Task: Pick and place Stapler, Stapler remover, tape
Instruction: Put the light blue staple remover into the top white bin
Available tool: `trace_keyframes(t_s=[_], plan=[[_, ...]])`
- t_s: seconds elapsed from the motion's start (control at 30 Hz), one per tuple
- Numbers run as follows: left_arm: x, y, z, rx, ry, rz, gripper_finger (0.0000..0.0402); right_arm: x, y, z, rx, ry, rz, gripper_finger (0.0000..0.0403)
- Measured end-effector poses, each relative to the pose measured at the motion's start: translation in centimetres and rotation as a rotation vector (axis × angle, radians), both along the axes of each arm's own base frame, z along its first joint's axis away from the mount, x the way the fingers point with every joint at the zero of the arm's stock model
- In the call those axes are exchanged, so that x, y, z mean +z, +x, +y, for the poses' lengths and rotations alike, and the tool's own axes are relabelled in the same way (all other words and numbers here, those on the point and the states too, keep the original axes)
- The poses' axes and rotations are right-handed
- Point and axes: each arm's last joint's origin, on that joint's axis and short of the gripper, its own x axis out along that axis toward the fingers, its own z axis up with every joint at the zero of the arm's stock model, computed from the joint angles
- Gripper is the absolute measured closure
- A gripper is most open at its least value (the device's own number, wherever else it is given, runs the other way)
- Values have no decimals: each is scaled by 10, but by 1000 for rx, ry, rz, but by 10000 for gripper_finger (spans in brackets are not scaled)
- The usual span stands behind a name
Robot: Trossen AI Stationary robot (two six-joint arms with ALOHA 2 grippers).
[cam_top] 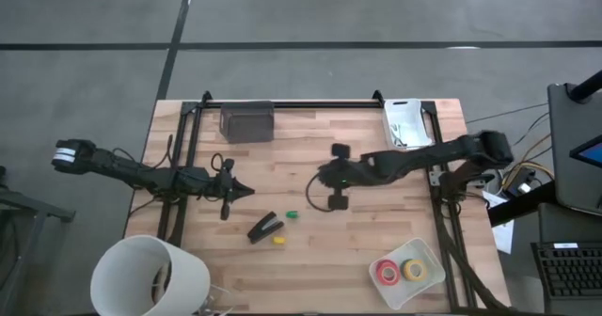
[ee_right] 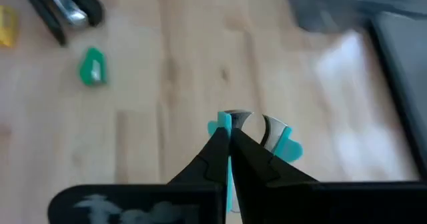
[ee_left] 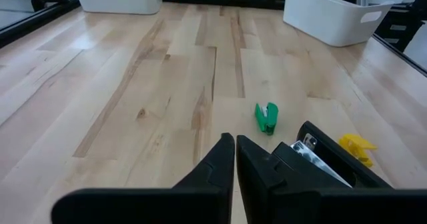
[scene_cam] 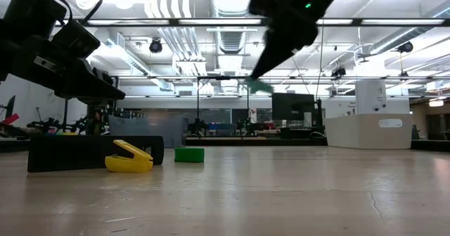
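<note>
Right hand [ee_right: 230, 134] pinches a teal clawed staple remover [ee_right: 283, 144] (metal jaws) above the wooden surface [cam_top: 310, 241], beyond the black wedge stapler [cam_top: 265, 228]. Left hand [ee_left: 235, 151] pressed together, beside the stapler.

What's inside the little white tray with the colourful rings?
Two tape rolls lie inside the white tray: a red roll and a yellow roll. Anything beneath them is covered.

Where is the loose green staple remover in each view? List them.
High view: green staple remover mid-table.
Low view: left of centre.
Left wrist view: on the boards ahead.
Right wrist view: on the table below.
Shared landmark: the black stapler beside it.
</note>
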Motion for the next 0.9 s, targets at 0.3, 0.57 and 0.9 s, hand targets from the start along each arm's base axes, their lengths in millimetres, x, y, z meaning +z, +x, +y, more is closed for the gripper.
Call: trace_keyframes(t_s=[0.3,0.57,0.9], plan=[[0,0,0,0,0,2,383,44,-55,-7,-143,-1,-85,394],[0,0,0,0,0,2,381,58,-94,-13,-295,9,-152,394],[0,0,0,0,0,1,380,49,-126,-35,-658,-60,-165,394]])
